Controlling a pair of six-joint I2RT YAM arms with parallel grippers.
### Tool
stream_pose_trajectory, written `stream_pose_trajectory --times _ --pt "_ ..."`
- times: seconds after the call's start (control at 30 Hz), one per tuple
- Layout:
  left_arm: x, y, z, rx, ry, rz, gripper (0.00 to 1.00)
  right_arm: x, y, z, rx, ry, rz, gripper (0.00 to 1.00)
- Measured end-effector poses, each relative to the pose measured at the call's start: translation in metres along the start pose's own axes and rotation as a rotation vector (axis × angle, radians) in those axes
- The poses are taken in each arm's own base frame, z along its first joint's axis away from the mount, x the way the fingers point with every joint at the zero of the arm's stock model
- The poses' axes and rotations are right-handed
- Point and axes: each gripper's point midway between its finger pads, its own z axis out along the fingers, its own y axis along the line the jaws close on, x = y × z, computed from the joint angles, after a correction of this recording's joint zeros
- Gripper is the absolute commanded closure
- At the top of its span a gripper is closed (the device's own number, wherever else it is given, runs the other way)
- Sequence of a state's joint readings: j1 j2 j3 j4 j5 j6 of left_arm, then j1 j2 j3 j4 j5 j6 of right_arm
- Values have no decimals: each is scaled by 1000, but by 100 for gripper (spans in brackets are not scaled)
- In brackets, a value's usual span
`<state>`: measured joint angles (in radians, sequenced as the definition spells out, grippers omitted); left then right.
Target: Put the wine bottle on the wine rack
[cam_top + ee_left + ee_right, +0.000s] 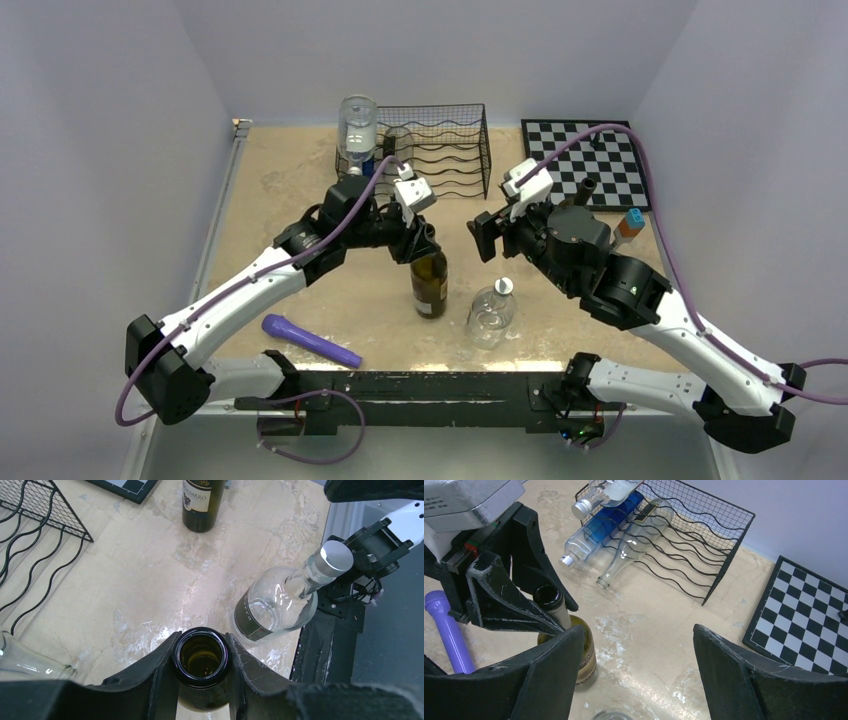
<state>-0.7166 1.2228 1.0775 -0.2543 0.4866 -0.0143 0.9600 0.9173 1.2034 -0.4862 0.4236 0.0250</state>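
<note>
A brown wine bottle (430,285) stands upright at the middle of the table. My left gripper (425,238) is shut on its neck; the left wrist view shows the open mouth (201,656) squeezed between both fingers. The right wrist view shows its body (586,652) too. The black wire wine rack (440,150) stands at the back, behind the bottle, and shows in the wrist views (30,555) (684,545). It holds clear and blue bottles lying on its tiers. My right gripper (493,232) is open and empty (639,670), to the right of the bottle.
A clear bottle with a silver cap (490,312) (280,600) stands just right of the wine bottle. A purple flashlight (310,340) lies front left. A chessboard (590,160) sits back right, with a dark labelled bottle (200,505) beside it.
</note>
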Motion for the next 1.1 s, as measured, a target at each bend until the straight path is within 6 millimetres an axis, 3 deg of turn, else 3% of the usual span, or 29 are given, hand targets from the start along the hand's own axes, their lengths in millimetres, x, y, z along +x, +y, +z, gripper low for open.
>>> stream_pose_trajectory --times 0.13,0.27,0.53,0.63,0.9,1.1 --pt "-1 4 -3 -41 21 -8 100 1 6 0 -38 0 -20 2" --pt "-14 14 -18 -134 52 -20 100 6 23 -1 -147 2 -63 1" --pt "-111 10 -72 -257 -92 7 100 12 75 -2 -427 -39 -82 1" --pt "-131 3 -89 -265 -135 0 100 14 90 1 -500 -55 -79 1" --pt "-135 -12 -115 -266 -128 -41 100 23 116 34 -555 -79 -77 2" --pt "-133 -21 -125 -250 -125 -69 100 30 132 47 -610 -92 -64 2"
